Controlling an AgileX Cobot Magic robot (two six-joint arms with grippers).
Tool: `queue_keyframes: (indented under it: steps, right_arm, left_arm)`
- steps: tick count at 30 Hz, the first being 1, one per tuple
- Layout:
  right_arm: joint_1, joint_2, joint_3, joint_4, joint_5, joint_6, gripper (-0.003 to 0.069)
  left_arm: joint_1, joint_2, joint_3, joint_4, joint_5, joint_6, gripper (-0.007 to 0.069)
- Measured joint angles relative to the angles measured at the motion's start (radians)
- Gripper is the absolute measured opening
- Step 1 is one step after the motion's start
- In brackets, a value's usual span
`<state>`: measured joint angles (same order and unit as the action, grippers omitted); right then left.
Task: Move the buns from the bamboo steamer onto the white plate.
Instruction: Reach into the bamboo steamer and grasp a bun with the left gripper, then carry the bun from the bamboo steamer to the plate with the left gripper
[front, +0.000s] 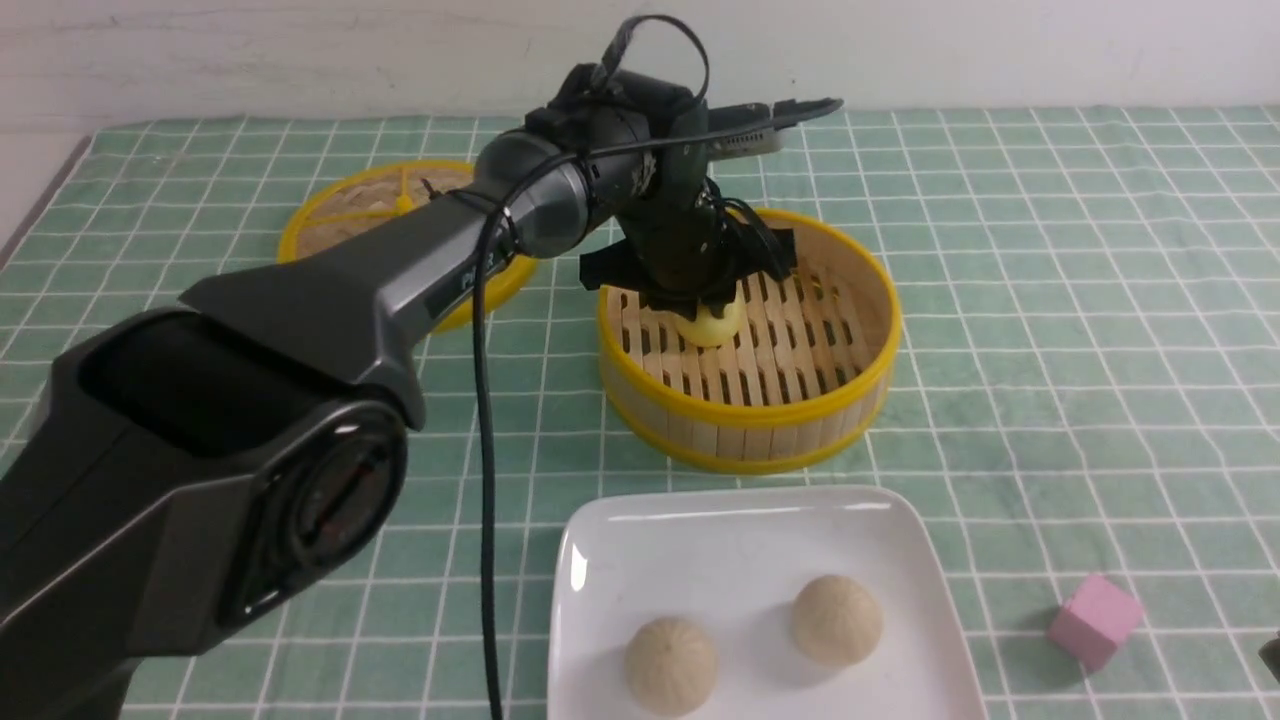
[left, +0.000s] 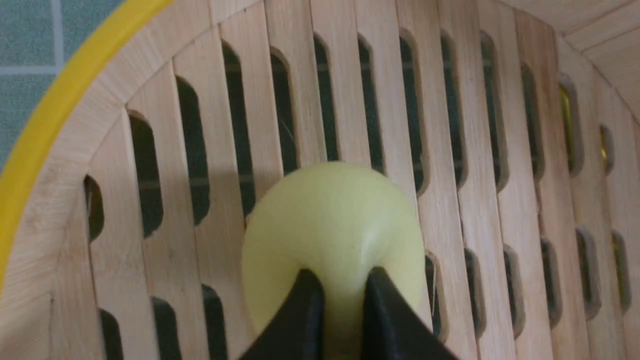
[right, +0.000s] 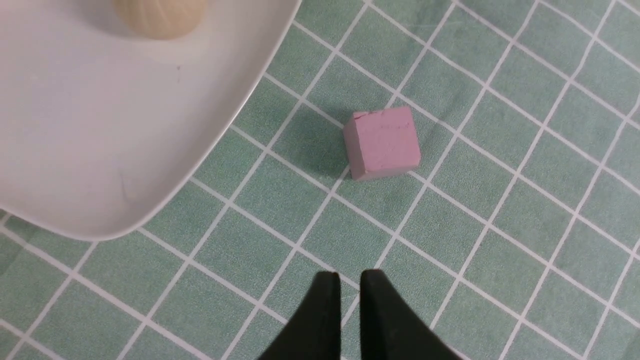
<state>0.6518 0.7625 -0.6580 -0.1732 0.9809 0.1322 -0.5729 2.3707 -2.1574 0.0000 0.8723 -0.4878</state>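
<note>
L claw (left: 341, 272) is pinching yellow bun (left: 330, 220) by its top, prob. gripping, at 9 o'clock on bamboo steamer (front: 750, 440) floor, ready for lifting. White plate (front: 740, 560) at 6 o'clock is holding both beige buns (front: 670, 665). R claw (right: 348, 274) is idling, nearly closed, empty.

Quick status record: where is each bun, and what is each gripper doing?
on plate: two beige buns, apart, on the plate
in steamer: yellow bun, on the slats of the steamer
left gripper: inside the steamer, shut on the yellow bun
right gripper: nearly shut, empty, above the cloth near the cube
left to move: the yellow bun
</note>
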Motion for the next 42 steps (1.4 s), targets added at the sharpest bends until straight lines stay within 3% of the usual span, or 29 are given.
queue_keyframes:
  steps: [2, 12, 18, 22, 24, 30, 36, 42]
  right_arm:
    - [0.0, 0.0, 0.0, 0.0, 0.0, 0.0, 0.0087]
    - [0.0, 0.0, 0.0, -0.002, -0.002, 0.0, 0.0087]
    - [0.0, -0.002, 0.0, 0.0, -0.005, 0.0, 0.0087]
    - [0.0, -0.002, 0.0, 0.0, -0.005, 0.0, 0.0089]
    - [0.0, -0.002, 0.0, 0.0, -0.009, 0.0, 0.0091]
    - [0.0, -0.002, 0.0, 0.0, -0.01, 0.0, 0.0099]
    - [0.0, -0.004, -0.003, 0.01, 0.014, 0.0, 0.0095]
    - [0.0, -0.077, -0.09, 0.046, 0.141, 0.0, -0.0008]
  left_arm:
    - [0.0, -0.031, 0.0, -0.006, 0.034, 0.023, 0.0029]
    - [-0.003, -0.427, 0.022, 0.0, 0.354, 0.205, 0.0022]
    - [-0.082, -0.604, 0.319, 0.0, 0.367, 0.199, 0.0022]
    - [-0.157, -0.596, 0.551, 0.0, 0.253, 0.136, 0.0024]
    - [-0.194, -0.559, 0.663, 0.0, 0.095, 0.086, 0.0024]
    - [-0.209, -0.462, 0.719, -0.01, -0.037, 0.016, 0.0038]
    - [-0.209, -0.407, 0.72, -0.046, -0.044, 0.003, 0.0158]
    - [-0.209, -0.44, 0.715, -0.046, -0.042, 0.002, 0.0344]
